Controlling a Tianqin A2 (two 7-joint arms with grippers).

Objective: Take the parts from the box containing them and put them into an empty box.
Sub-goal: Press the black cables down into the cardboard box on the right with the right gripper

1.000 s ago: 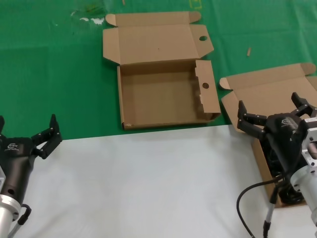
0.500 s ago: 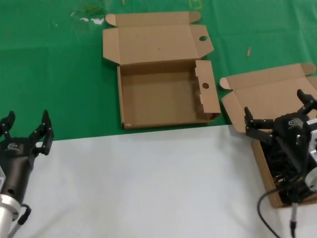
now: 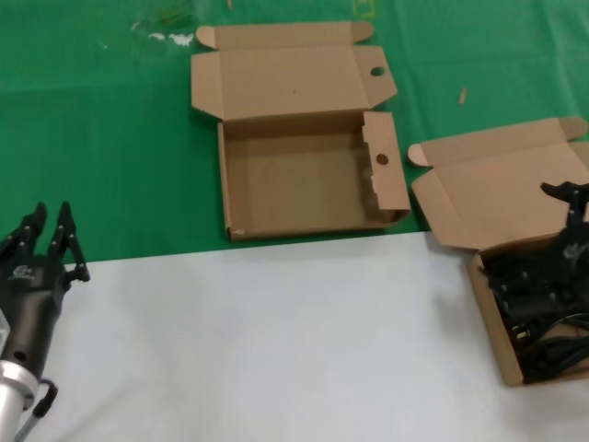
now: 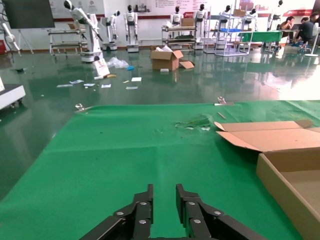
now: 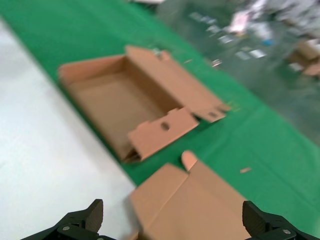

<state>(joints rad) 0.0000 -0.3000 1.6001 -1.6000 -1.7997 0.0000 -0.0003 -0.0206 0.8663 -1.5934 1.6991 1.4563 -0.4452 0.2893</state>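
Parts [image 3: 543, 308] sitting in plain-lid box [image 3: 497, 198], right of empty holed box [image 3: 308, 175] | right gripper [image 3: 571, 235] hanging over parts, fingers spread wide | left gripper [image 3: 44, 241] idling far left of empty box, fingers nearly together

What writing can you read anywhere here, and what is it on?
Left gripper: white logo, too small to read.
Back wall: signs, too blurred to read.
Cloth: yellow marking, cut off, unreadable.
Empty box, cable box: no print.
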